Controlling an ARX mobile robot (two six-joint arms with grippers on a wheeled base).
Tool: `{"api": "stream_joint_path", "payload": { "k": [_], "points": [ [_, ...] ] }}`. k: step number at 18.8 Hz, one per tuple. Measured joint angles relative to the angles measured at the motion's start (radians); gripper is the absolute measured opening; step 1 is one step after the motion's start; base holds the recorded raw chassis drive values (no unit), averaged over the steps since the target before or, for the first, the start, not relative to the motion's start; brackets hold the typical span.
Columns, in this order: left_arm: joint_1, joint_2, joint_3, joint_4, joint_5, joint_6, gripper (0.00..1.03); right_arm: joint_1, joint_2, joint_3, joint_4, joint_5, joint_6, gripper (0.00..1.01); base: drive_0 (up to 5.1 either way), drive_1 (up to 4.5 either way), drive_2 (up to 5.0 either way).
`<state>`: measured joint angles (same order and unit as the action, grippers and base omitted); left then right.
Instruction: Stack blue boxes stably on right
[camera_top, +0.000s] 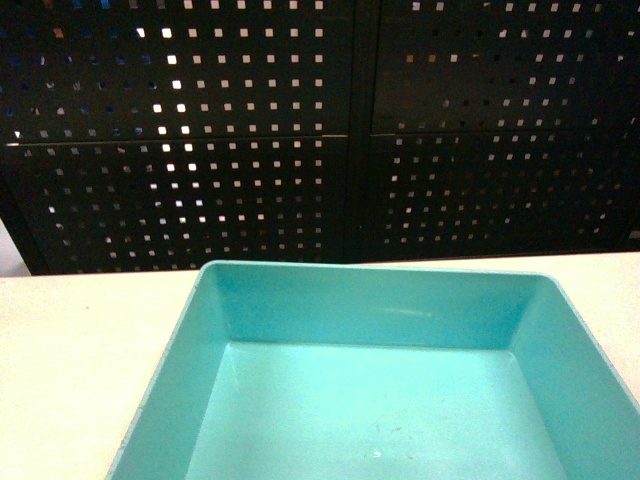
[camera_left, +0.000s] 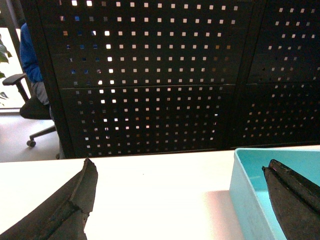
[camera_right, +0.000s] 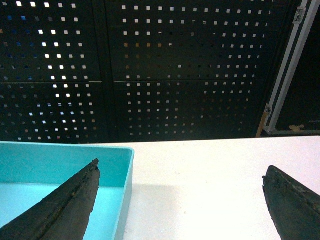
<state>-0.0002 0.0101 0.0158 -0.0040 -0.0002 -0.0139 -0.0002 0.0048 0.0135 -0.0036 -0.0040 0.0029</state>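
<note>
One of the blue boxes, a turquoise open-top bin (camera_top: 370, 300) with sloped smooth walls, stands empty on the pale table at the near middle of the head view. No gripper shows in that view. My left gripper (camera_left: 180, 162) is open and straddles the bin's left wall (camera_left: 247, 200): one finger (camera_left: 75, 205) is over bare table, the other (camera_left: 295, 200) over the bin's inside. My right gripper (camera_right: 182, 165) is open the same way across the bin's right wall (camera_right: 125, 190), with its left finger (camera_right: 70, 205) above the bin's inside and its right finger (camera_right: 292, 205) over the table.
The beige table (camera_top: 80, 350) runs to both sides of the bin. A black perforated panel wall (camera_top: 320, 130) stands right behind its far edge. An office chair (camera_left: 30, 107) and a person in blue are beyond the panel's left end. A metal frame post (camera_right: 285, 75) leans at the far right.
</note>
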Motion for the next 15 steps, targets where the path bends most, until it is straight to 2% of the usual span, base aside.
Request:
{"api": "stream_joint_path", "payload": {
  "k": [15],
  "points": [
    [0.0,0.0,0.0,0.0,0.0,0.0,0.98,0.0,0.0,0.0,0.0,0.0,0.0,0.98,0.0,0.0,0.0]
  ]
}}
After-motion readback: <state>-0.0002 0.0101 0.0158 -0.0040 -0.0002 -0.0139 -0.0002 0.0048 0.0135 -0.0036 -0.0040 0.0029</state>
